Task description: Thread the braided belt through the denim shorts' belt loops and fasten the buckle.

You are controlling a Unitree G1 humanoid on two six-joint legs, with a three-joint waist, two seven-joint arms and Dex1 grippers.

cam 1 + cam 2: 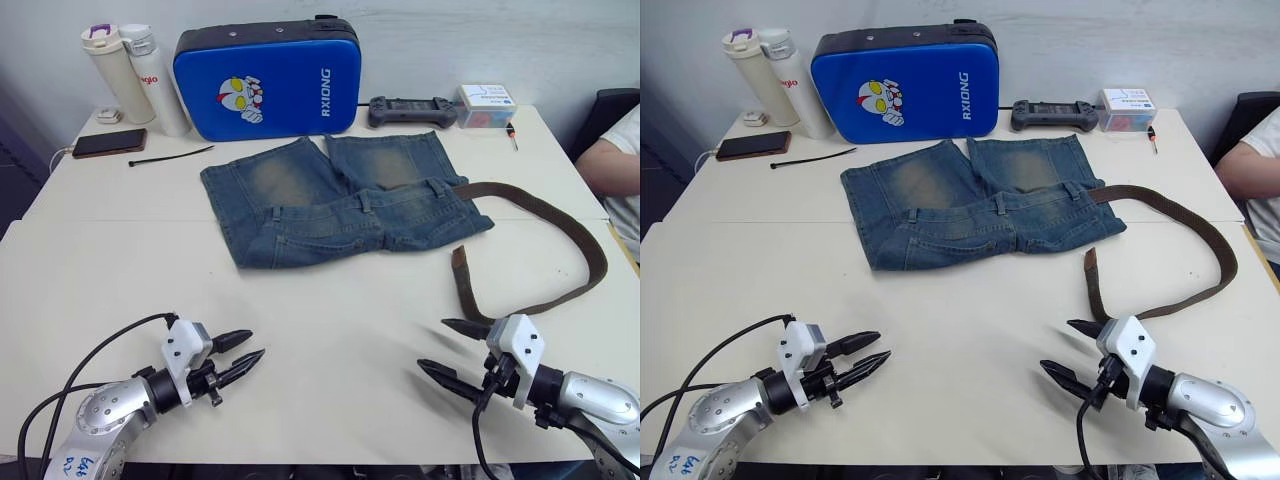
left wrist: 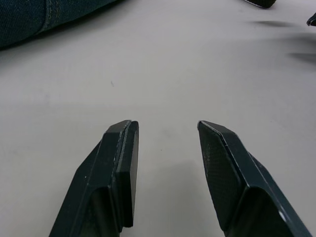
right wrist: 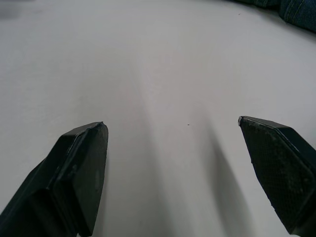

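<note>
The denim shorts (image 1: 340, 200) lie flat at mid-table, waistband toward me, with small belt loops (image 1: 366, 203) along it. The braided belt (image 1: 560, 215) runs from the waistband's right end, curves out to the right and comes back, its free tip (image 1: 459, 262) lying on the table near the shorts. The buckle is hidden; I cannot tell whether the belt passes through a loop. My left gripper (image 1: 255, 344) hovers open over bare table at the front left. My right gripper (image 1: 432, 344) stands open at the front right, just short of the belt's near curve. Nothing is between either pair of fingers.
A blue case (image 1: 268, 78) stands behind the shorts, with two white bottles (image 1: 135, 75), a phone (image 1: 108, 143) and a black cable tie (image 1: 170, 155) at the back left. A controller (image 1: 412, 112) and a box (image 1: 486, 105) sit back right. A person's arm (image 1: 615, 160) rests at the right edge.
</note>
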